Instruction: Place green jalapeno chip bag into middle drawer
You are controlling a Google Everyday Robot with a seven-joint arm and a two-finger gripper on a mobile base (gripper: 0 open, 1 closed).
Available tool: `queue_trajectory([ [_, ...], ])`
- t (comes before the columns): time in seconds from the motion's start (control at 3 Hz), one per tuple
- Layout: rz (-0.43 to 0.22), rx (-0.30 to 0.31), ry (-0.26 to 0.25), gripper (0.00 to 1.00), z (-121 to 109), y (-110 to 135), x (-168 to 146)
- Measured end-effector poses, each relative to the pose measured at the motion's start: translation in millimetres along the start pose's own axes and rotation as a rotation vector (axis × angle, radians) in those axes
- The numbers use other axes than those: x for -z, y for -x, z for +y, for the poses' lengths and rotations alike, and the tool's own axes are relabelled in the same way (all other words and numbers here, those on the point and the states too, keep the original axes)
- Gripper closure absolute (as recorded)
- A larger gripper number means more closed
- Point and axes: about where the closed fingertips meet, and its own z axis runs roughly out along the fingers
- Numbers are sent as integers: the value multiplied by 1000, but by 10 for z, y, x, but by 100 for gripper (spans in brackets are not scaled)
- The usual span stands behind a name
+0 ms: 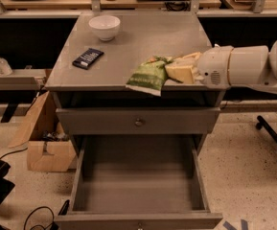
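Bag: crumpled light-green foil chip bag [147, 76], overhanging the front edge of the grey cabinet surface [147, 37].
Gripper: gripper [175, 71] at the bag's right side, jaws clamped on it.
Drawer: wide grey wooden middle drawer [138, 190], open below.

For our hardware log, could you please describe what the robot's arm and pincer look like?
The arm is a thick white cylinder in rounded segments, with a dotted grille near the wrist. The pincer, at the front edge of the cabinet top against the green jalapeno chip bag, has pale cream-yellow fingers. No cables show.
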Motion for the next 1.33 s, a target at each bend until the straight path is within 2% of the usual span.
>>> queue_trajectory([
  [0.33, 124, -9, 27, 100, 254, -442, -35],
  [0.67, 162, -33, 61, 100, 659, -861, 51],
  [1.0, 169, -78, 64, 100, 893, -1402, 314],
  [1.33, 169, -135, 59, 100, 919, -1946, 452],
])
